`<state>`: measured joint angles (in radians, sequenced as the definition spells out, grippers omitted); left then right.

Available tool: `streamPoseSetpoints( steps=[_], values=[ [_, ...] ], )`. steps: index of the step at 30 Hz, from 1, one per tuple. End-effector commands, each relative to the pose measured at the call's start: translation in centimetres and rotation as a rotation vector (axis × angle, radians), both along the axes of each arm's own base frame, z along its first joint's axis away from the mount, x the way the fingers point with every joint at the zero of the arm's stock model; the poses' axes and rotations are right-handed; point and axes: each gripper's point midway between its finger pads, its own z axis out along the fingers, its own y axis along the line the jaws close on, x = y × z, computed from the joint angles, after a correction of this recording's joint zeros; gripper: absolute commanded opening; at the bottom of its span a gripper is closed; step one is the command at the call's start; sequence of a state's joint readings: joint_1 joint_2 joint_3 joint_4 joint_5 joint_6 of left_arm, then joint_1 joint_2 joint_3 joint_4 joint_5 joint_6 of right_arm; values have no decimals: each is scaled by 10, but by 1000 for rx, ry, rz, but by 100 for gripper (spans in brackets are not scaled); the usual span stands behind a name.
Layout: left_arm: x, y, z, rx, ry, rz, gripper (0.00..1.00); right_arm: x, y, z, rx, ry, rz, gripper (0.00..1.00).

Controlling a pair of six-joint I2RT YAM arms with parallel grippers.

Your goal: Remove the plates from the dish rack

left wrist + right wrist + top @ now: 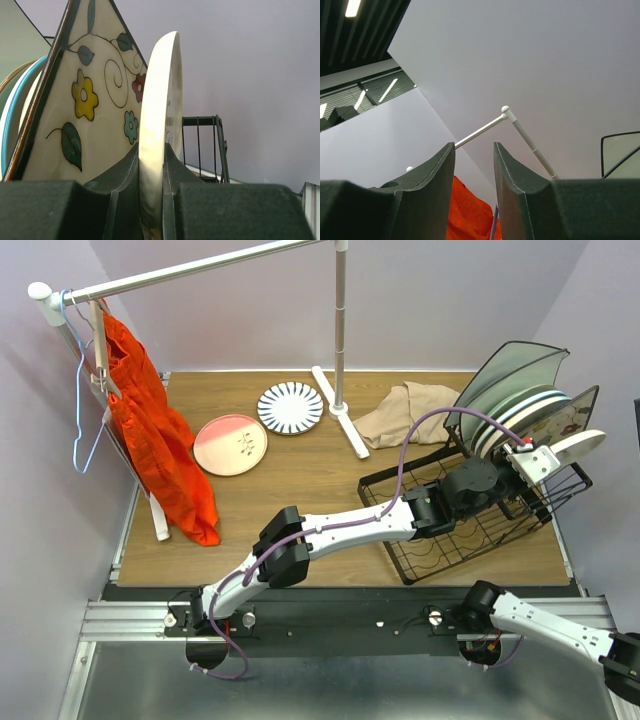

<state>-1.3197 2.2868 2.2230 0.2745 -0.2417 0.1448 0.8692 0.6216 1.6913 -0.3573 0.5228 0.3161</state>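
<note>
Left gripper (151,165) clamps the white plate (161,95) standing upright in the rack (395,540); next it must lift straight out, clear of the floral plate (85,100). Right gripper (474,165) hangs parted, empty.

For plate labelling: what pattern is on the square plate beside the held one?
Square plate: cream with flowers, leaves, swirls; left wrist view.

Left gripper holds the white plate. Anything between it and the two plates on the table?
Yes: the rail's upright stands between the white plate and the pink plate and striped plate; the beige cloth lies beside the dish rack.
</note>
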Motion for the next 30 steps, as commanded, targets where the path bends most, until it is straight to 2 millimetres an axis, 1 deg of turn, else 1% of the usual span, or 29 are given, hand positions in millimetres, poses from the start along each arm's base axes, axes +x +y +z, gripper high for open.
streamPoseSetpoints(
  steps=[1,2,4,6,10,13,14,22,30],
  values=[
    [-29,53,156,-338,-140,5,0,-2,-10,1,19,-3,-31,45],
    [-29,56,162,-353,-143,7,0,-2,-10,1,17,-4,-30,45],
    [-29,58,167,-367,-143,6,0,-2,-10,2,11,-8,-33,45],
    [-31,61,172,-378,-148,1,0,-4,-13,3,16,-14,-35,45],
    [-35,70,189,-434,-155,-5,0,-13,-22,5,38,-31,-31,45],
    [-35,71,193,-458,-157,-8,0,-14,-27,5,48,-30,-41,45],
    [-35,73,197,-470,-159,-3,0,-14,-28,5,48,-28,-44,45],
    [-33,79,205,-515,-144,13,0,-14,-28,5,48,-30,-45,45],
    [-32,81,207,-532,-127,12,0,-16,-30,7,52,-35,-45,45]
  ],
)
